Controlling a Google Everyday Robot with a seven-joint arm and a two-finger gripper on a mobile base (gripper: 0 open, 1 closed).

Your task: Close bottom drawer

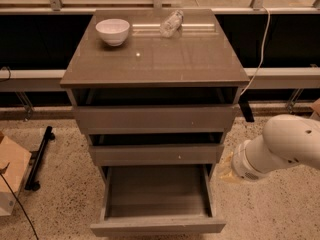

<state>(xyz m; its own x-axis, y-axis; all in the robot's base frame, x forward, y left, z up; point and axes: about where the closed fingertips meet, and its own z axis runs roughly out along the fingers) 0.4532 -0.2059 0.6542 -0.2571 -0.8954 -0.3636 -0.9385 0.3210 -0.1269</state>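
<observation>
The bottom drawer (157, 226) of the grey-brown cabinet (155, 59) stands pulled far out toward me, its grey box interior empty. Above it are the middle drawer (156, 154), with a pale dot on its front, and the taller top drawer (154, 119); both stick out slightly. My white arm (280, 146) comes in from the right. The gripper (226, 169) at its end hangs low beside the cabinet's right side, just right of the open bottom drawer's right wall and apart from its front.
A white bowl (112, 31) and a clear plastic bottle (171, 23) lying on its side are on the cabinet top. A cardboard box (11, 176) and a black stand (39, 156) are on the speckled floor at left. A white cable (260, 54) hangs at right.
</observation>
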